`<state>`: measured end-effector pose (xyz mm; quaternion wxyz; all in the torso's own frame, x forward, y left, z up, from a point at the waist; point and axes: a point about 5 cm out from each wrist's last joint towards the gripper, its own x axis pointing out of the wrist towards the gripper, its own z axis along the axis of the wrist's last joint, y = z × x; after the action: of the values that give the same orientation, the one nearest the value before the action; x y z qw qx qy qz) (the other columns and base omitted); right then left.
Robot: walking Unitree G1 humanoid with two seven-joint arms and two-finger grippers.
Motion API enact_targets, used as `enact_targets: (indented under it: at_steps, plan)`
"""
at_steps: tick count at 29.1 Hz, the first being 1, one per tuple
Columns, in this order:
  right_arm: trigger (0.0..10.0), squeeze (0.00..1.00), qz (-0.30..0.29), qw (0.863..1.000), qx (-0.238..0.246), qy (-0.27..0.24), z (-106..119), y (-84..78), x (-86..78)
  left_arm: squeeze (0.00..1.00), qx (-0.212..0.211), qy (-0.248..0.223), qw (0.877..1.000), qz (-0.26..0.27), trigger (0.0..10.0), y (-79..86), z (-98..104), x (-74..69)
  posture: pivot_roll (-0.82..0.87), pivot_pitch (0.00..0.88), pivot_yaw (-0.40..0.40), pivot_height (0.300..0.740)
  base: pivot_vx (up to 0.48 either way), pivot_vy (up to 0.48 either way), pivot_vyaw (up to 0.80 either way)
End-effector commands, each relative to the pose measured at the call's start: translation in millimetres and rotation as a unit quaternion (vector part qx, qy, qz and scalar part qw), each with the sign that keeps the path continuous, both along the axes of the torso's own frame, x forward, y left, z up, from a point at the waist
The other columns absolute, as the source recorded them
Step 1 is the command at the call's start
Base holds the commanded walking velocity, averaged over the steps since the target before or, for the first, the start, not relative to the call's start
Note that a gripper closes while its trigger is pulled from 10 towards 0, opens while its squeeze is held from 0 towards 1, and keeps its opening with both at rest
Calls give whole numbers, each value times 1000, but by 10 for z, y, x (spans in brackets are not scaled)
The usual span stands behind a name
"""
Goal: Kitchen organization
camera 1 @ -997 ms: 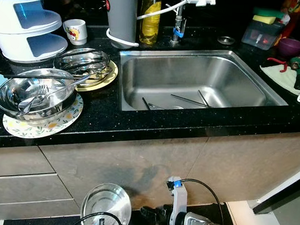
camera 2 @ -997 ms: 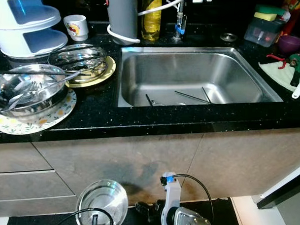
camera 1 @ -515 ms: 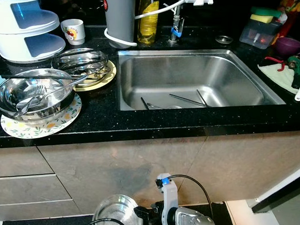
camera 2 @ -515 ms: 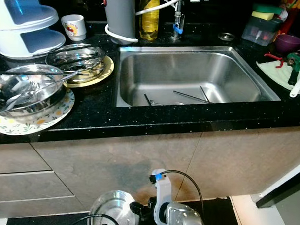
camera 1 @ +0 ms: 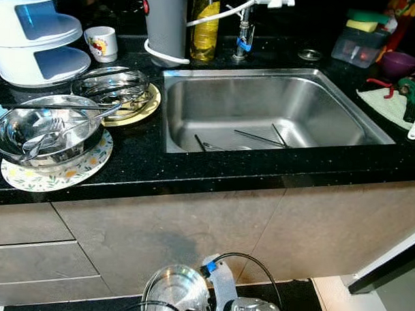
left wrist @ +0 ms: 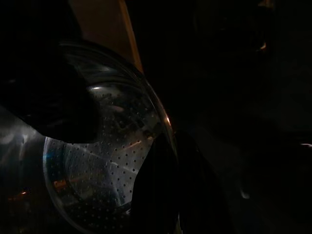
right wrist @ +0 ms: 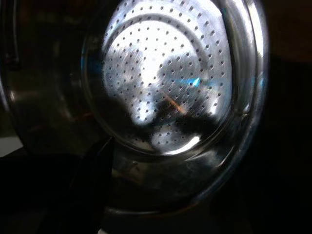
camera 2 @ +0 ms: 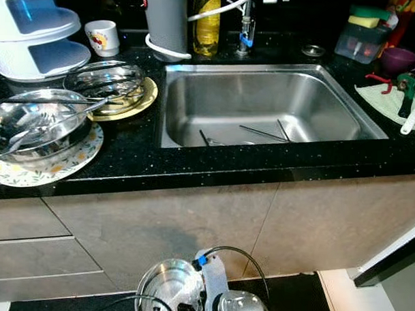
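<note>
Eye views: black granite counter (camera 1: 214, 171), steel sink (camera 1: 270, 110) | perforated steel bowl (camera 1: 177, 289) low before cabinets, between both arms | left wrist: dark, left gripper (left wrist: 122, 161) on bowl rim | right wrist: right gripper (right wrist: 92, 180) grip unclear.

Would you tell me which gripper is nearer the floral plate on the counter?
Left. The left arm, holding the perforated steel bowl, is below the floral plate; the right arm sits farther right.

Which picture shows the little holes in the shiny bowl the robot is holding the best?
The right wrist view: the perforated steel bowl is close and brightly lit, every hole clear. The left wrist view shows it dark, partly shadowed. The eye views show it small and low, in front of the cabinets, holes too tiny to see.
</note>
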<state>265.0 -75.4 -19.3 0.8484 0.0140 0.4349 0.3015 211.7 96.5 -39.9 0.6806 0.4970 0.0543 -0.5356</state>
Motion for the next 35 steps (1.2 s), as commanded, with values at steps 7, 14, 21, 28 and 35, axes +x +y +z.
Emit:
enact_targets:
  at_steps: [7, 14, 21, 28, 35]
  plan:
    - [10000, 0, -27, 999, -39, -24, -13, -149, 63, 0, 16, -5, 1000, -27, 10000, 79, -46, -76, -90, 168, -20, 740, 0, 0, 0]
    - [0, 0, -17, 1000, -5, 19, -85, -60, -51, 0, -1, -24, 998, -50, 10000, 25, 15, -42, -86, 175, -25, 740, 0, 0, 0]
    - [0, 0, -16, 1000, -2, 19, -100, -36, -66, 0, -12, -28, 997, -64, 10000, -8, 57, -23, -86, 180, -23, 740, 0, 0, 0]
    - [0, 0, -28, 1000, -1, 14, -92, -66, -42, 0, -15, -28, 997, -72, 10000, -15, 79, -13, -87, 181, -22, 740, 0, 0, 0]
    - [0, 0, -40, 999, 3, 11, -83, -74, -25, 1000, -17, -25, 997, -74, 10000, -15, 91, -2, -87, 181, -22, 740, 0, 0, 0]
